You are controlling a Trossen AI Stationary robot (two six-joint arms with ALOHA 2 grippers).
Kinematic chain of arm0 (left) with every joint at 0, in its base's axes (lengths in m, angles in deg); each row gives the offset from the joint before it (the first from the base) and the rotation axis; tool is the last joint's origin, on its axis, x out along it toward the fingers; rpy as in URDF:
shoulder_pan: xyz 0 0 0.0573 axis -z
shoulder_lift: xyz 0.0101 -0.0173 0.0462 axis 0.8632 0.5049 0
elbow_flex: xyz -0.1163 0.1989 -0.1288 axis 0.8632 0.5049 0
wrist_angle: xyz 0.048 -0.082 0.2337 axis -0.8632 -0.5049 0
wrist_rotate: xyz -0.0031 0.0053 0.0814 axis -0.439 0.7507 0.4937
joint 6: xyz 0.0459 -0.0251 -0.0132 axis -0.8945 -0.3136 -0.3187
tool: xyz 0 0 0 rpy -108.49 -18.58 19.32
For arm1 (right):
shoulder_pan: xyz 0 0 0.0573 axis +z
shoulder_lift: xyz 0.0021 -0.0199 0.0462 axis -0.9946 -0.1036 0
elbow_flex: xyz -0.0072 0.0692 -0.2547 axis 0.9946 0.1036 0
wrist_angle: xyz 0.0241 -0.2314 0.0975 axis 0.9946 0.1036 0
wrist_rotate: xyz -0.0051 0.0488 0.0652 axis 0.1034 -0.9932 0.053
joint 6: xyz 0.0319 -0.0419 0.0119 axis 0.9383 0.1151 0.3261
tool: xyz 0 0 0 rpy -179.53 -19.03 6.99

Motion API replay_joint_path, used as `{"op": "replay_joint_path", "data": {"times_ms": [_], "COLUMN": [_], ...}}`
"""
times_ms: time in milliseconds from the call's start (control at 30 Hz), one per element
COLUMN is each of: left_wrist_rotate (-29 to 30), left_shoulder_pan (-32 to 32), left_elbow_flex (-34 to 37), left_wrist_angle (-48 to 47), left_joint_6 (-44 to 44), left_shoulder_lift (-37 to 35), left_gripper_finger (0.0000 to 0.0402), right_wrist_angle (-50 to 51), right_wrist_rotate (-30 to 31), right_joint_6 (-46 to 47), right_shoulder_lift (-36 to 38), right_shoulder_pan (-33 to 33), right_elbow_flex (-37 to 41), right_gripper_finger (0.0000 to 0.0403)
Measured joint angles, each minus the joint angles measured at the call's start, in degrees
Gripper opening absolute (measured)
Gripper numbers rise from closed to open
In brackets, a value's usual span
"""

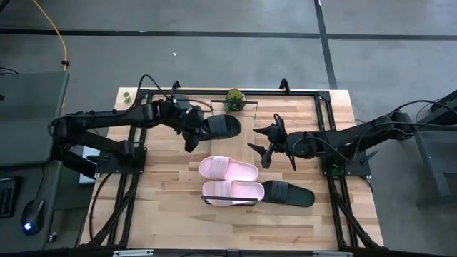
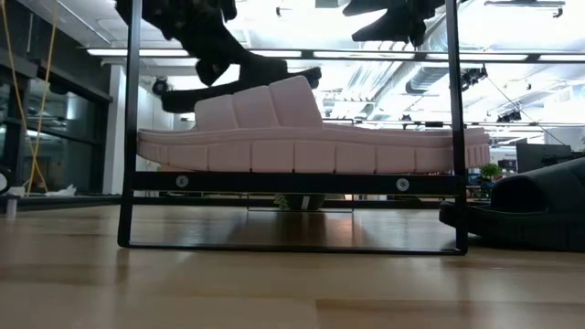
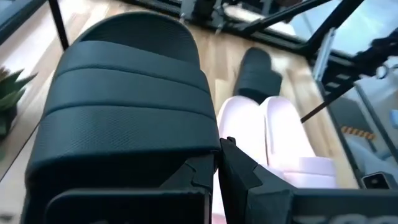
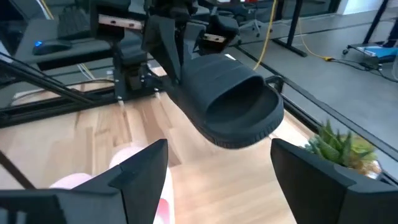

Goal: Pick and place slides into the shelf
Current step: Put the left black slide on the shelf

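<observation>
surface: plank table (image 1: 178,221) | potted plant (image 1: 234,98) | room: grey floor (image 1: 214,14)

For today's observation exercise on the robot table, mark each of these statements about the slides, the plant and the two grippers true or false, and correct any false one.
1. The left gripper holds a black slide off the table. True.
2. The right gripper is shut on a pink slide. False: its fingers stand open and hold nothing.
3. Two pink slides lie side by side near the table's middle. True.
4. Both black slides are in the air. False: the second black slide lies on the table beside a pink one.
5. A small green plant stands at the table's far edge. True.
</observation>
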Motion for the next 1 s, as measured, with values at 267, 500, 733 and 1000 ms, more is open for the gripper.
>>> {"op": "replay_joint_path", "data": {"times_ms": [267,500,733,1000], "left_wrist_rotate": [-12.51,-19.65,-20.86,-20.61], "left_shoulder_pan": [-8.39,-13.71,-14.87,-13.99], "left_elbow_flex": [0.08,0.08,-0.98,-5.45], "left_wrist_angle": [5.39,10.42,11.42,11.4], "left_joint_6": [-2.3,-2.49,-3.6,-3.76], "left_shoulder_lift": [6.35,12.66,15.71,18.98], "left_gripper_finger": [0.0,0.0,0.0,0.0], "right_wrist_angle": [2.98,3.33,3.33,3.33], "right_wrist_rotate": [-0.05,-0.56,-1.31,-2.17], "right_joint_6": [-0.01,0.08,0.02,0.33], "right_shoulder_lift": [2.22,2.22,2.22,2.22], "right_shoulder_pan": [-0.63,-0.6,-0.6,-0.6], "right_elbow_flex": [0.0,0.0,0.0,0.0], "right_gripper_finger": [0.0275,0.0275,0.0275,0.0275]}}
